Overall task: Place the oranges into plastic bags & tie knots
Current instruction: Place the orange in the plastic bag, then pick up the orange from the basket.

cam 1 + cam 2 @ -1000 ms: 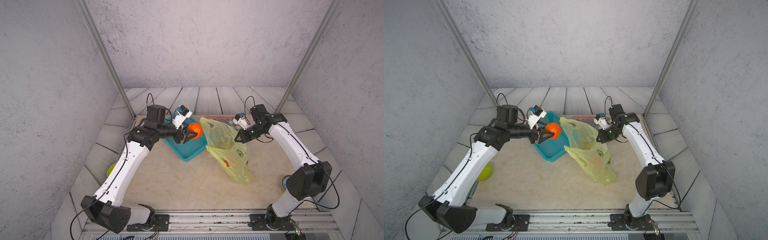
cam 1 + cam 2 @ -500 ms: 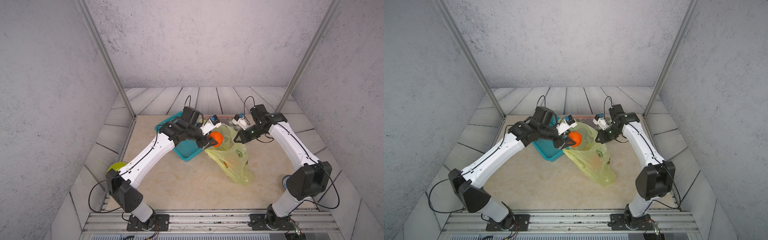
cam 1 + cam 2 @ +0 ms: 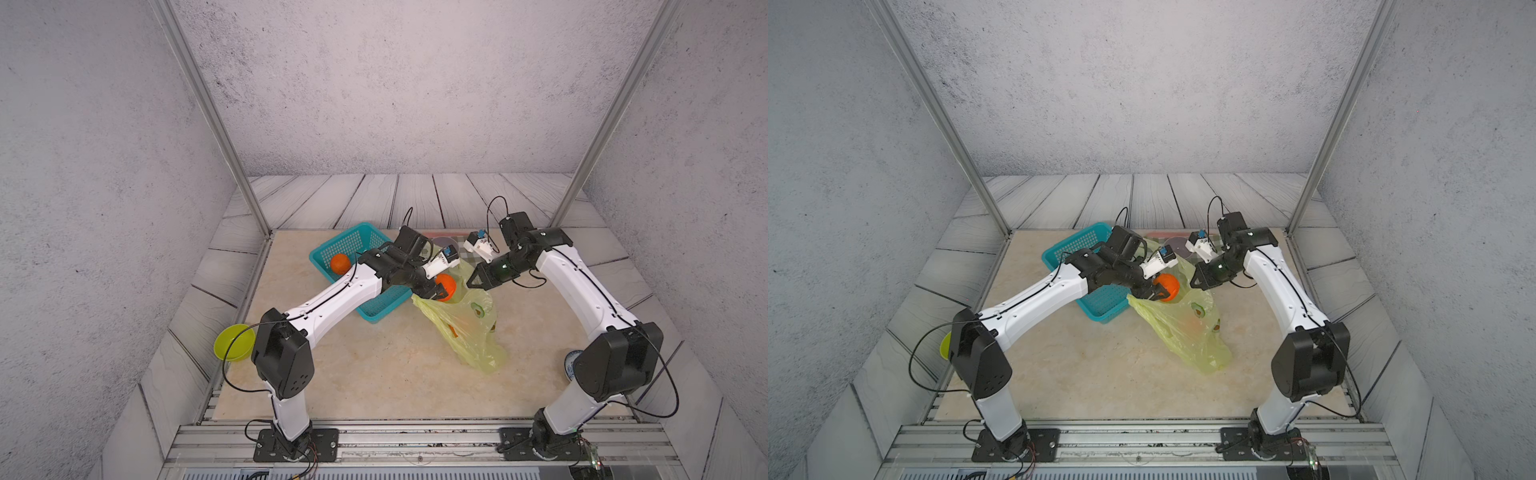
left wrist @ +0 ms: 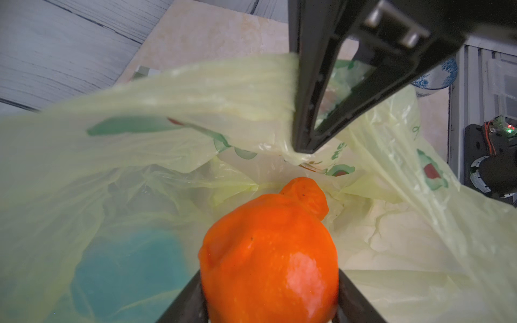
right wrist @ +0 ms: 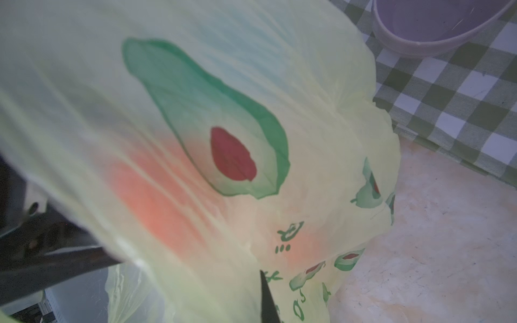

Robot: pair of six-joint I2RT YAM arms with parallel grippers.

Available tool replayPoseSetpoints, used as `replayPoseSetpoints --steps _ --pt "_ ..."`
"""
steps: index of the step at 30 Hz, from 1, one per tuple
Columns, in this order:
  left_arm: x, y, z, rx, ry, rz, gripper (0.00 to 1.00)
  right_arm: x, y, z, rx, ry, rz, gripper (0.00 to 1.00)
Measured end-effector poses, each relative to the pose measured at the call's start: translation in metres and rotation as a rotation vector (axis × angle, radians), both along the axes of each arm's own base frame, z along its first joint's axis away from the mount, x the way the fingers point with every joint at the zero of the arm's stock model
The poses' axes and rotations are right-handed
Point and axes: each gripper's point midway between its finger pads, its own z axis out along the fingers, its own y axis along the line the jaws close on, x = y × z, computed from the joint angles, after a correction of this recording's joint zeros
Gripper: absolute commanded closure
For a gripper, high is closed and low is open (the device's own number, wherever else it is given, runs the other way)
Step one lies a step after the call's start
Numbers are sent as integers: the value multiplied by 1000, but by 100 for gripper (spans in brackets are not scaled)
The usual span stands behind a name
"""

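My left gripper (image 3: 439, 291) is shut on an orange (image 3: 447, 286) (image 4: 268, 251) and holds it at the open mouth of the yellow-green plastic bag (image 3: 469, 332) (image 3: 1187, 332). My right gripper (image 3: 471, 284) (image 4: 303, 148) is shut on the bag's upper rim and holds it lifted. A second orange (image 3: 1192, 324) shows faintly through the bag's film, also as an orange glow (image 5: 156, 207) in the right wrist view. A third orange (image 3: 340, 263) lies in the teal basket. Knots are out of view.
The teal mesh basket (image 3: 386, 303) stands left of the bag, under my left forearm. A purple bowl (image 5: 436, 25) on a checked cloth (image 5: 461, 98) is behind the bag. A yellow-green bowl (image 3: 232, 343) sits at the left edge, a blue-white bowl (image 3: 571, 363) near the right arm's base.
My left arm has swung right, carrying the orange from above the basket to the bag's mouth. The right gripper has kept holding the bag's rim in place.
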Motion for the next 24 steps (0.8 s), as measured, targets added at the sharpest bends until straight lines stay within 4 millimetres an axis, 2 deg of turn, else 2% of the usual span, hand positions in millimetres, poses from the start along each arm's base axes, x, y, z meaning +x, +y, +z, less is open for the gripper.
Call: replayPoseSetpoints --steps 4,8,13,16,18,21,24 --pt "1 -1 2 -10 5 11 17 1 0 0 0 -4 0 94" --pt "-1 2 8 -19 -1 15 11 2 0 0 1 -10 -1 94" --pt "-11 12 41 -56 -43 14 11 2 0 0 -1 -10 -1 93" --pt "-23 25 63 -78 -49 6 13 3 -2 -1 -13 -13 -5 94" --pt "-34 40 79 -101 -34 -9 14 4 -3 -2 -22 -16 -8 93" --pt "-45 78 104 -147 -3 2 16 4 -4 -2 -29 -17 -11 93" --pt "-43 135 123 -202 -12 110 17 4 -4 -2 -30 -18 -9 93"
